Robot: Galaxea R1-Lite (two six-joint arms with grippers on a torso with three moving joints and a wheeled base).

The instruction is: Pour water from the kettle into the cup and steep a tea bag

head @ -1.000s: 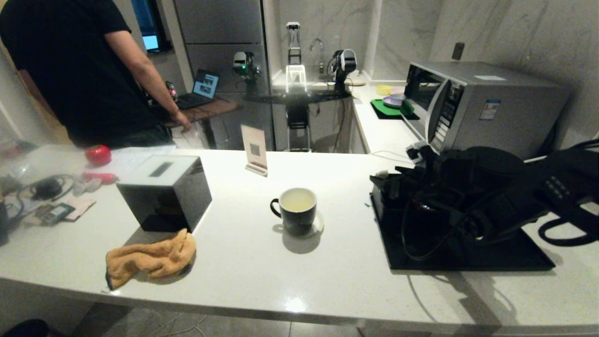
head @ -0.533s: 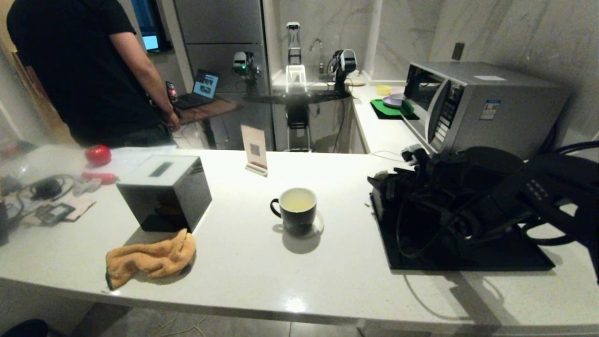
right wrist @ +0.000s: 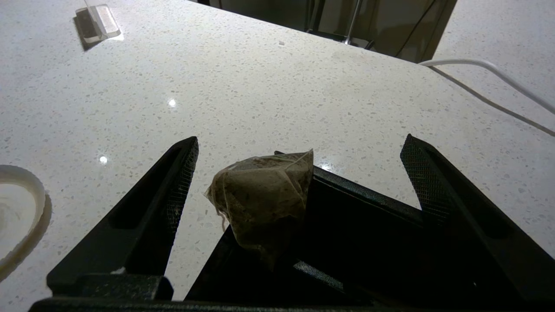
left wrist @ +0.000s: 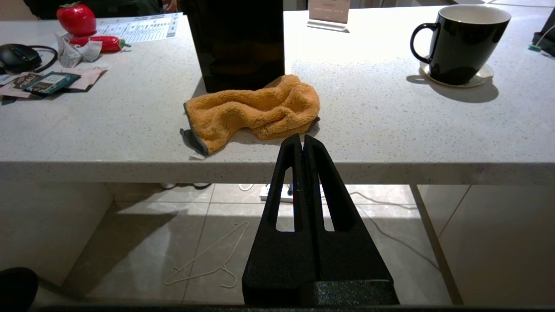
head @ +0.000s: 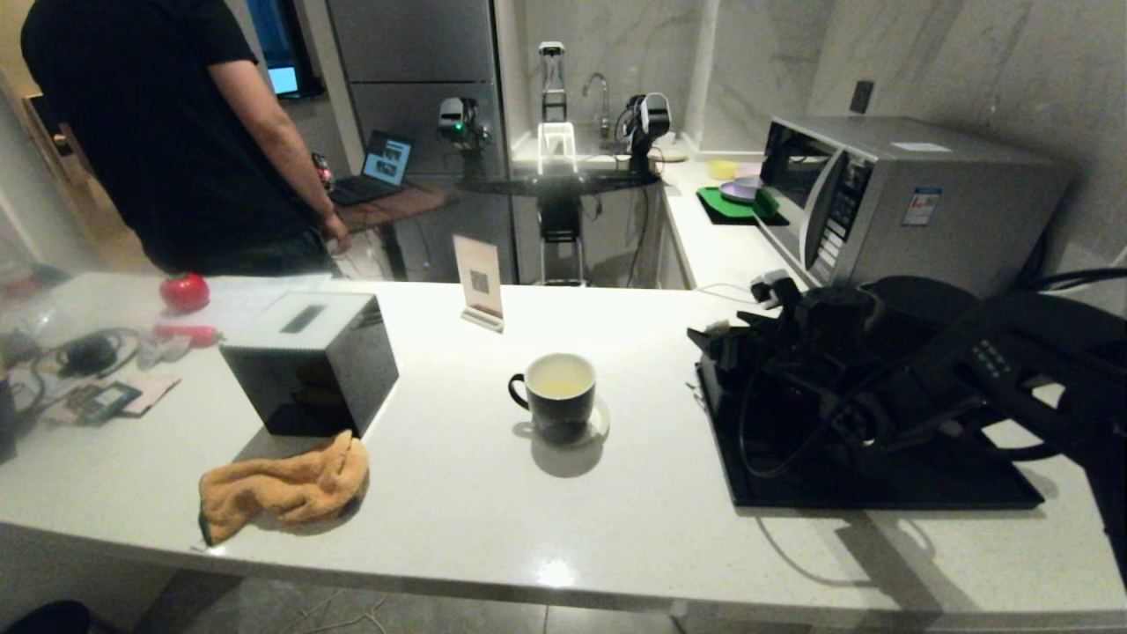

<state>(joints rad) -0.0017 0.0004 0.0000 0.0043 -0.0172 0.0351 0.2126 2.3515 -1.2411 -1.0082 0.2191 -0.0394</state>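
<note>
The cup, a black mug with pale yellowish water in its cream inside, stands mid-counter on a white coaster. In the right wrist view the tan tea bag rests on the corner of a black compartment box. My right gripper is open, with one finger on each side of the bag and neither touching it. My right arm hides most of the kettle, whose rounded black top shows behind it. My left gripper is shut and empty, parked higher than the counter, just off its front edge.
A black tissue box and an orange cloth sit at the left, a card stand behind the mug. A black tray lies under my right arm, with a microwave behind it. A person stands beyond the counter.
My right arm has shifted a little to the left over the black tray. The person behind the counter has moved slightly. The mug has stayed put.
</note>
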